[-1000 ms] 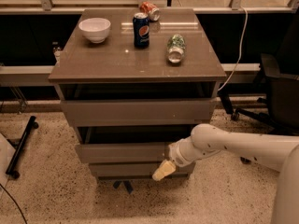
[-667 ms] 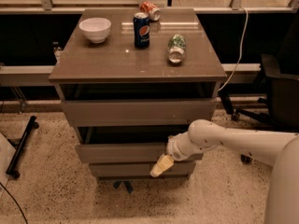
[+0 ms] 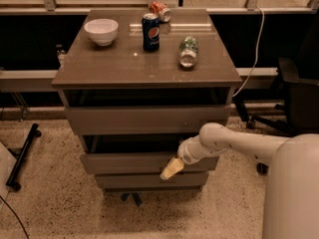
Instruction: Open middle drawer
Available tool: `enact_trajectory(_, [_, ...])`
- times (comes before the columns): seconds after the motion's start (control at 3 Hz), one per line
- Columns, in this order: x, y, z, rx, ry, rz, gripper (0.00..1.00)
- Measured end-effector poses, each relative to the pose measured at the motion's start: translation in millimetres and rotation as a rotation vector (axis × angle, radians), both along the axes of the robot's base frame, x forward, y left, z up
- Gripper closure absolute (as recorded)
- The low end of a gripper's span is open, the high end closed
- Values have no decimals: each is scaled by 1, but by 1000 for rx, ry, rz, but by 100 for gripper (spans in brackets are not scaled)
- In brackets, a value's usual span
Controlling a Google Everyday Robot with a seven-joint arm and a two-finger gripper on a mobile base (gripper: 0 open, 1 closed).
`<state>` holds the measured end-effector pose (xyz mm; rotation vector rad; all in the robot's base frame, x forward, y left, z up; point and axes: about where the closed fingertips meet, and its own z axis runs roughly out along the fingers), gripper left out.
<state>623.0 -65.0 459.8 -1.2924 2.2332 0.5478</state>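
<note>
Three drawer fronts on the cabinet (image 3: 99, 66). The middle drawer (image 3: 124, 162) sits pulled out a little with a dark gap above it, same as a second ago. What changed: the gripper (image 3: 171, 169) has come up and slightly left. It was down over the lowest drawer front (image 3: 144, 181); now its tan tip lies across the middle drawer's lower edge, right of centre. The white arm (image 3: 234, 143) reaches in from the right. Gripper clasped or spread: can't tell. Touching the front or just off it: can't tell either. Top drawer (image 3: 144, 119) is also ajar. On top are a white bowl (image 3: 101, 30), an upright Pepsi can (image 3: 150, 32), a red can (image 3: 160, 10) on its side and a green can on its side. None have moved.
</note>
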Motion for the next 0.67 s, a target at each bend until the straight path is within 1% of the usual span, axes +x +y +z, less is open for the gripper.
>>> enact_trajectory(0.33, [7, -7, -18, -25, 32, -14, 18])
enact_trajectory(0.67, [-3, -23, -25, -66, 52, -32, 41])
